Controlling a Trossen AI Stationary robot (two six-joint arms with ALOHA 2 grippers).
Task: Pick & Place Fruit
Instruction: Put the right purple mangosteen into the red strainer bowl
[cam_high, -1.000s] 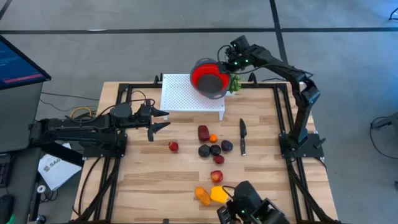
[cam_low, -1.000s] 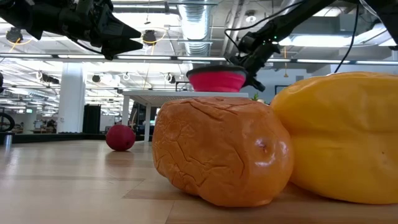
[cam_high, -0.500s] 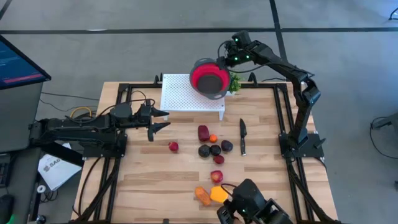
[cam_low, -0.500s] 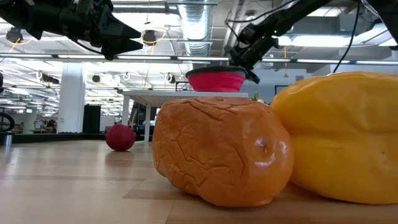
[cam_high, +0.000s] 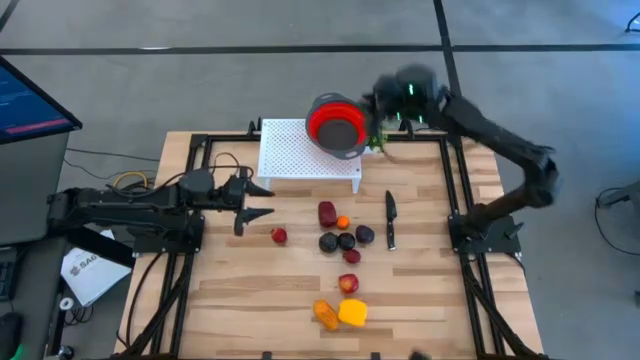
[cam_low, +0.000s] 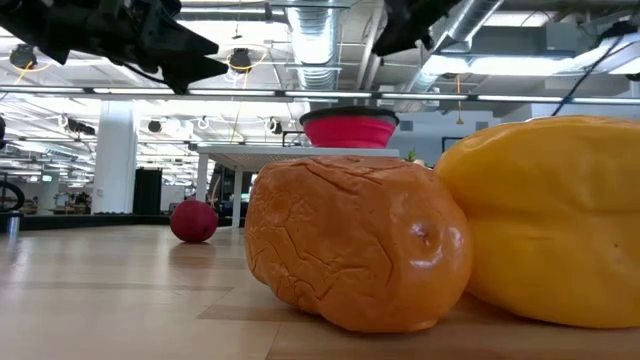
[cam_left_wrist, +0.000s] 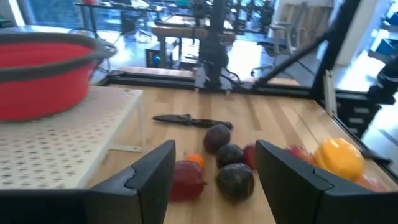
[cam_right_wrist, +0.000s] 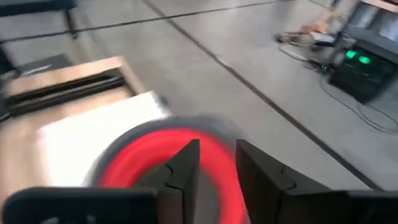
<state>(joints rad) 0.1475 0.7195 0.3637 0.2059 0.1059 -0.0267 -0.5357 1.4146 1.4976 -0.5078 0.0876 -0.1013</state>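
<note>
The fruit lies on the wooden table: a cluster of maroon, dark purple, red and small orange pieces (cam_high: 340, 236), one red piece (cam_high: 279, 236) to its left, and an orange piece (cam_high: 326, 314) and a yellow piece (cam_high: 352, 312) near the front edge. The red bowl (cam_high: 335, 122) with a grey rim stands by its base on the far right corner of a white perforated stand (cam_high: 295, 155). My right gripper (cam_high: 388, 98) hovers above and just right of the bowl, its fingers (cam_right_wrist: 183, 168) a little apart and clear of the rim. My left gripper (cam_high: 262, 200) waits open, left of the fruit.
A slim black knife (cam_high: 390, 220) lies right of the fruit cluster. A green leafy piece (cam_high: 378, 133) sits beside the bowl at the stand's right end. Black frame rails (cam_high: 455, 190) run along the table's sides. Bare wood lies between the left gripper and the front edge.
My right gripper has come away from the bowl's far right rim and risen quickly, swinging toward the table's right, rolling as it went. The bowl stays on the white stand and now sits level.
</note>
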